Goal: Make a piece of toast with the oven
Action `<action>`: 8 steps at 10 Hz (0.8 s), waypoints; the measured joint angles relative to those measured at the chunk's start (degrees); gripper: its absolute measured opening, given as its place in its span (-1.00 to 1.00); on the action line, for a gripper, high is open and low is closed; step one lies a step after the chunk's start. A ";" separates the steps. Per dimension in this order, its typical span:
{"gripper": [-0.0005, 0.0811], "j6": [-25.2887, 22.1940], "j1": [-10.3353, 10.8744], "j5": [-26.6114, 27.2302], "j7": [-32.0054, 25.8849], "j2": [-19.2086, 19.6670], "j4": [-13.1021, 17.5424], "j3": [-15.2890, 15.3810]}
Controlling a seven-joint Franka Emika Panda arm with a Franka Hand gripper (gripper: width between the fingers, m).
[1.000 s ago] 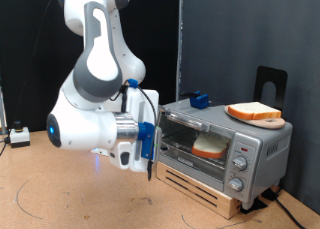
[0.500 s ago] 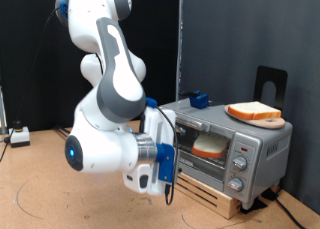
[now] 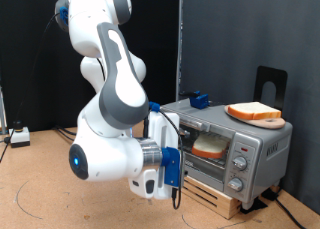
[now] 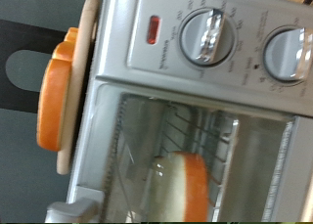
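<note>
Above the brown counter (image 3: 40,194), the end effector (image 3: 173,189) hung in the air at centre frame before the boxy silver-grey oven (image 3: 240,139); its opening could not be told. A cream, brown-crusted toast slice (image 3: 210,146) lay inside.

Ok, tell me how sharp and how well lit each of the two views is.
Exterior view: evenly lit and sharp, black curtain behind, the oven and the slice on top crisp. Wrist view: soft and smeared, knobs and the slice inside blurred, glare washing the glass door; the fingers do not show there.
</note>
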 joint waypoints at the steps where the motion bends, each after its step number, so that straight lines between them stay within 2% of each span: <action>1: 1.00 -0.02 0.79 -1.43 0.19 2.37 2.50 0.00; 5: 1.00 0.06 3.82 -3.40 4.83 11.72 11.47 -0.10; 8: 1.00 -0.93 5.94 -5.80 5.47 18.12 17.38 -0.12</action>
